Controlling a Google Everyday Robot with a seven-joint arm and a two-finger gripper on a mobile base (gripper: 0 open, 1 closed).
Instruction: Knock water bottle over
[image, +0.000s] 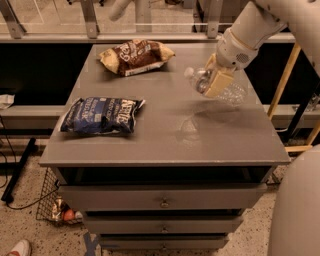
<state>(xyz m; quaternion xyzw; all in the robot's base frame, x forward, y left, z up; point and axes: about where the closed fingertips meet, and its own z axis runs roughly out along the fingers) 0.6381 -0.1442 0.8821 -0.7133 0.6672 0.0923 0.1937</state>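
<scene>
My claw (217, 82) sits over the right rear of the table (200, 140), against the water bottle (234, 93). The bottle is tilted, cap leftward, near the right edge. Claw opening: shut on the bottle. Bare tabletop lies in front. The blue bag (100, 115) and brown bag (135, 55) are well left.

White rounded arm (257, 22), tan wrist band (239, 56), tan claw (214, 85) at its end

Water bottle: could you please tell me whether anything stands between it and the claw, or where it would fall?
Nothing visible does. The claw is right at the tilted water bottle toward the back of the table; the blue bag and brown bag lie well away from it.
</scene>
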